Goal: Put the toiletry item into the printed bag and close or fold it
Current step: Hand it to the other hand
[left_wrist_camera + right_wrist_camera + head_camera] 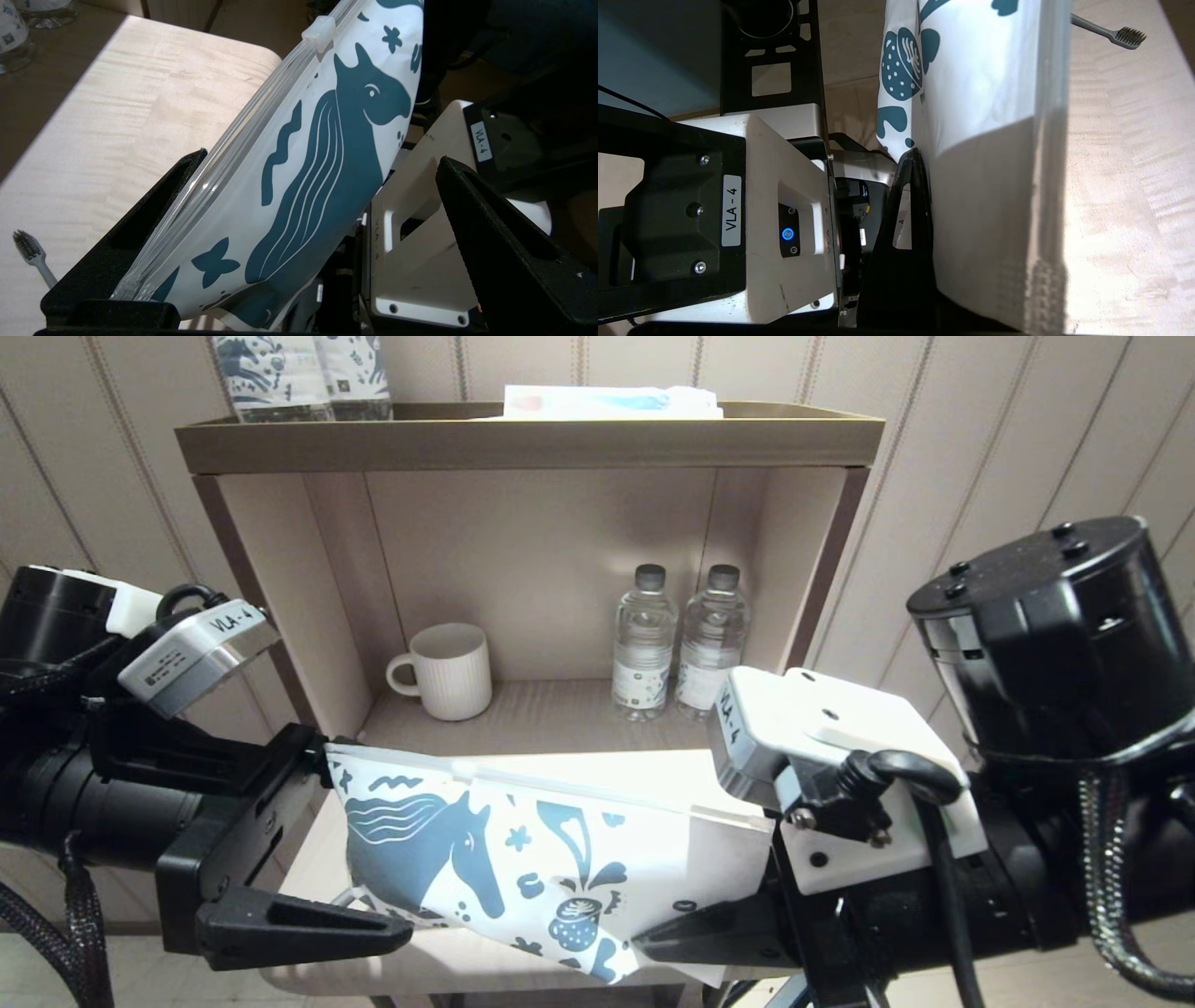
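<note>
I see the printed bag (523, 840) stretched between my grippers above the light wooden shelf (107, 121), left gripper (322, 845) spread wide around its end, right gripper (709, 896) pinching the other edge, toothbrush (1108, 31) lying on the shelf outside the bag

I see the printed bag (523, 849) suspended above the desk (317, 859), between the left gripper (313, 845) and right gripper (709, 896) — the toothbrush (35, 259) lies on the desk, outside it. Behind, the shelf (532, 714) carries a mug (448, 670) left of two bottles (680, 642).
</note>
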### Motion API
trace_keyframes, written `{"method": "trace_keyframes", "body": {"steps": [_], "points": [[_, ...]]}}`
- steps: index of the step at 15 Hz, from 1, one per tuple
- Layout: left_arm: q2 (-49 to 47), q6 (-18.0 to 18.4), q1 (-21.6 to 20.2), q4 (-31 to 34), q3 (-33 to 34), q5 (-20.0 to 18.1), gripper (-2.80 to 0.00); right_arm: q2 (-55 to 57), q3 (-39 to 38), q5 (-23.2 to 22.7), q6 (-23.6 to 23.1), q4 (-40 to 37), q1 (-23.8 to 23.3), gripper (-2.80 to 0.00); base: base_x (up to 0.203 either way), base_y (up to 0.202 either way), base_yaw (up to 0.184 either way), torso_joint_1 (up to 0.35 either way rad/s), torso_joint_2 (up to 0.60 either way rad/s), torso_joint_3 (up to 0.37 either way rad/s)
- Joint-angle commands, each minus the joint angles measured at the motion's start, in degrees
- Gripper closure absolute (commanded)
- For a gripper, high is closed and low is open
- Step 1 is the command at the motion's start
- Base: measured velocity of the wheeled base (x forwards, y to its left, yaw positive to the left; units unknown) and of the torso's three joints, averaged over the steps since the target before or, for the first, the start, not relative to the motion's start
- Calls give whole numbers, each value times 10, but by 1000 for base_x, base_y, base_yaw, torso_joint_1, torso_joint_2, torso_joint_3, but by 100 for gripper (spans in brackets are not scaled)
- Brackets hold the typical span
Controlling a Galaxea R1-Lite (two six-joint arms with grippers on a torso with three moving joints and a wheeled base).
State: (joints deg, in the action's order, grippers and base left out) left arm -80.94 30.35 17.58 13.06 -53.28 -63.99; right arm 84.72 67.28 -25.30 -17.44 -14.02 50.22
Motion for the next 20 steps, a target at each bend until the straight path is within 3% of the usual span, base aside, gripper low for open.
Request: {"method": "trace_keyframes", "body": {"steps": [1, 12, 13, 14, 20], "points": [[-12, 12, 0, 0, 5, 15, -280, -10, 0, -1, -1, 1, 3, 0, 0, 0, 0, 0, 0, 0], [-28, 12, 0, -10, -17, 20, -280, -14, -21, -2, -3, 19, 3, 0, 0, 0, 0, 0, 0, 0], [-29, 12, 0, -10, -18, 20, -239, -14, -21, -2, -3, 21, 2, 0, 0, 0, 0, 0, 0, 0], [-30, 12, 0, -9, -17, 20, 0, -14, -22, -2, -3, 21, 2, 0, 0, 0, 0, 0, 0, 0], [-38, 22, 3, -25, -8, 18, 0, -11, -23, -7, -4, 22, 2, 0, 0, 0, 0, 0, 0, 0]]}}
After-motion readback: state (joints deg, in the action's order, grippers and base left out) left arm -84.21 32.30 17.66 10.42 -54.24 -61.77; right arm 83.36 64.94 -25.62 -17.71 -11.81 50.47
